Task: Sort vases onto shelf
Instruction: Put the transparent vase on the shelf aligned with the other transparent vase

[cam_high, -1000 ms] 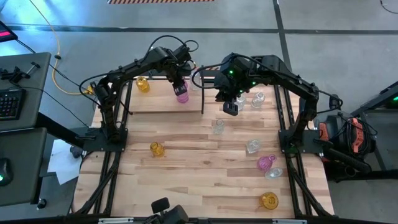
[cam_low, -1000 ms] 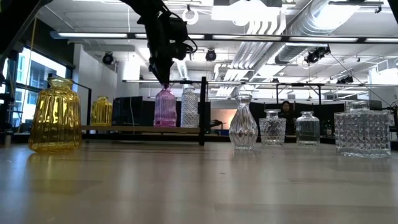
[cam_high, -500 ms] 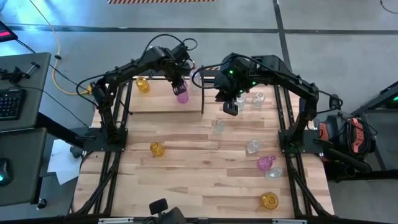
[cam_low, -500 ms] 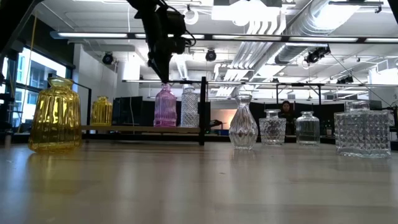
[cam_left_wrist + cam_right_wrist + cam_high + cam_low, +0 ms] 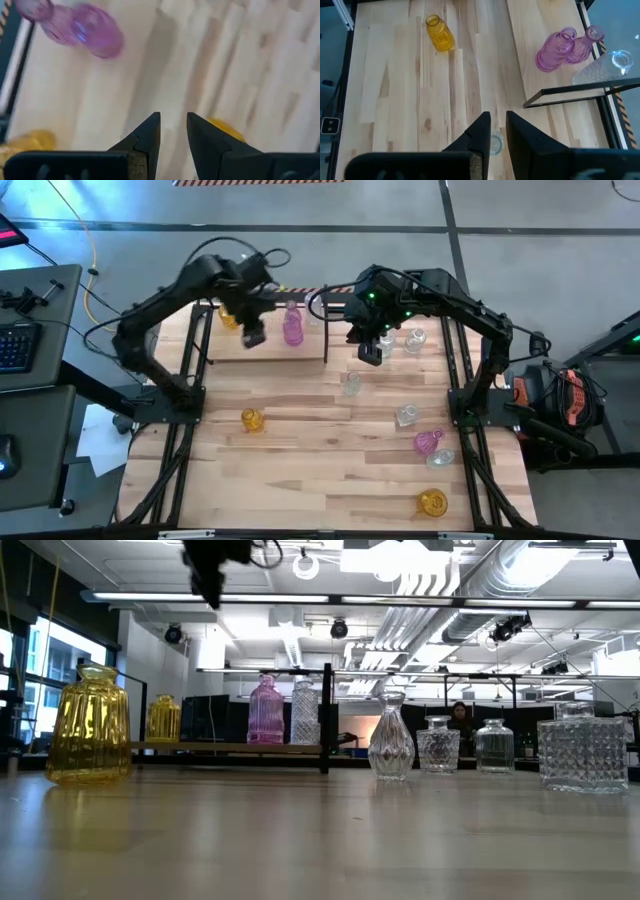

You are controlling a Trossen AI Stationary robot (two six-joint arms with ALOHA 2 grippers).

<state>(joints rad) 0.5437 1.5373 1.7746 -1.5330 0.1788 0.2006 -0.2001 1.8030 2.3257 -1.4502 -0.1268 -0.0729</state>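
The left gripper (image 5: pixel 253 337) is hovering over the low black-framed shelf with its pale wood board (image 5: pixel 300 352), its jaws standing slightly apart and holding nothing. It is hanging between the small amber-yellow glass vase (image 5: pixel 229 318) and a pink ribbed glass vase (image 5: pixel 292 330), both standing on the shelf. A careless sideways swing here is likely to topple either one, and the pink vase could in turn knock the clear cut-glass vase (image 5: pixel 305 712) beside the black upright divider (image 5: pixel 326 340).

The right gripper (image 5: pixel 371 355) is waiting just past the divider, jaws narrowly apart and empty. It is crowding a cluster of clear vases (image 5: pixel 413 338), so a blind descent risks striking a narrow neck.

Smooth, bulbous glass is probably prone to slipping from a narrow grip, and any vase lying on its side is apt to roll.

Counting from above:
- **Yellow:** three vases, one on the shelf and two on the table (image 5: pixel 300 480).
- **Pink:** three, two on the shelf and one on the table.
- **Clear:** at least six, one on the shelf. The right arm may be hiding more.
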